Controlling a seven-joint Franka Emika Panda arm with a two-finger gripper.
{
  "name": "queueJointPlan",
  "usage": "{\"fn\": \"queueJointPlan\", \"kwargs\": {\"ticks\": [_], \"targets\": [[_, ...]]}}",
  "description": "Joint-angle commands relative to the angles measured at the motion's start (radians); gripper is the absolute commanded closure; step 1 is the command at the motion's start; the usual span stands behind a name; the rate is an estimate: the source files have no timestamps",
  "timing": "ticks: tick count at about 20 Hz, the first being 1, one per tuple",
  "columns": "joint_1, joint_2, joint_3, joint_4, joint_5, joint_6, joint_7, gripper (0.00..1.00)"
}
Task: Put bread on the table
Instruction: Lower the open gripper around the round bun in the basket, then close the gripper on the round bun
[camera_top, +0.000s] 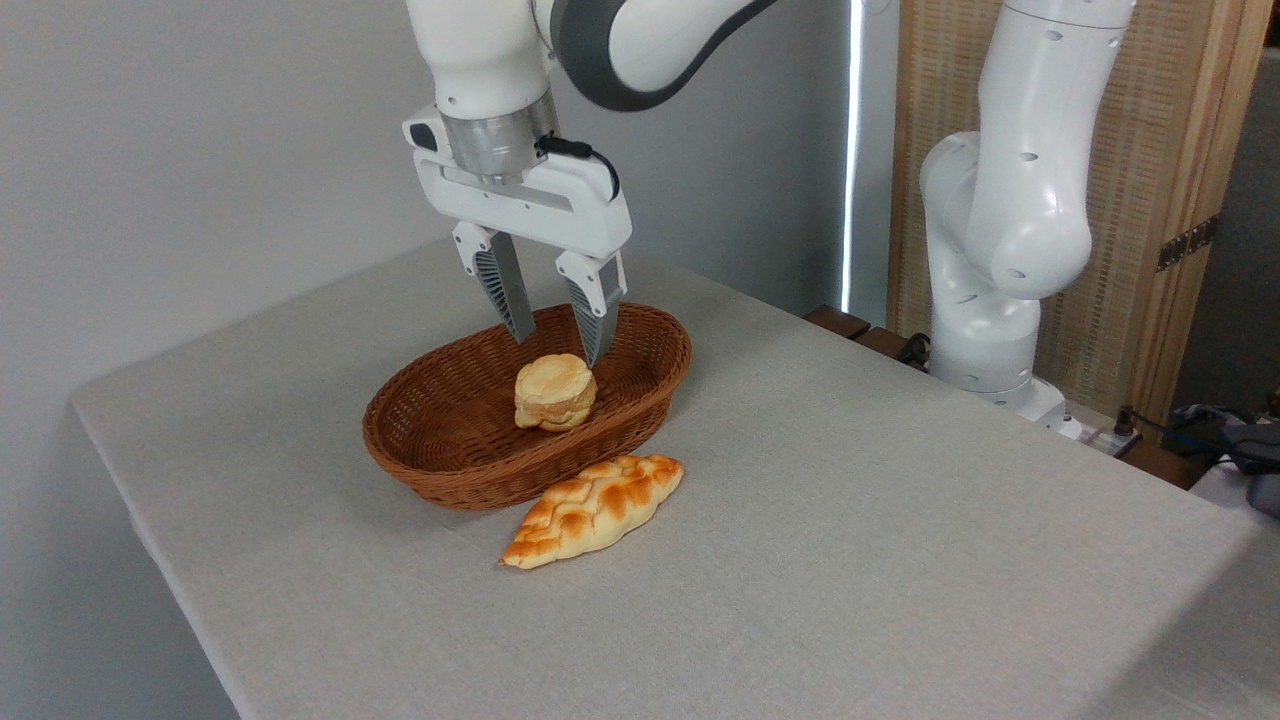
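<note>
Tool: the tool (558, 350) hangs from the white arm over the basket, its two ribbed grey fingers (503, 288) pointing down and spread wide, gripping nothing.
Finger tips: they reach down to about the height of the basket's far rim, one on either side above the bread; the right tip stands just beside the bun's upper right edge, and whether it touches cannot be told.
Bread: the bread (554, 391), a small round pale-golden bun with scalloped edges, sits inside the basket, toward its right half, its toasted top facing up.
Basket: the brown oval wicker basket (440, 440) rests on the tabletop, holding only the bun.
Braided loaf: a longer orange-brown braided loaf (594, 508) lies on the cloth just in front of the basket, close to its near wall.
Tabletop: the tabletop (850, 520) is covered in light grey-beige woven cloth.
Arm base: the arm base (990, 300) stands beyond the tabletop's right far edge.
</note>
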Motion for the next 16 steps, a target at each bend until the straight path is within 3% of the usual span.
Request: {"fn": "queueJointPlan", "kwargs": {"ticks": [1,4,12,16], "targets": [[-0.086,0.007,0.012,-0.082,-0.009,0.142,-0.098,0.0],[-0.1,0.033,0.012,-0.096,-0.009,0.184,-0.112,0.0],[-0.149,0.094,0.01,-0.096,0.002,0.181,-0.112,0.0],[-0.152,0.105,0.012,-0.096,0.007,0.152,-0.108,0.01]]}}
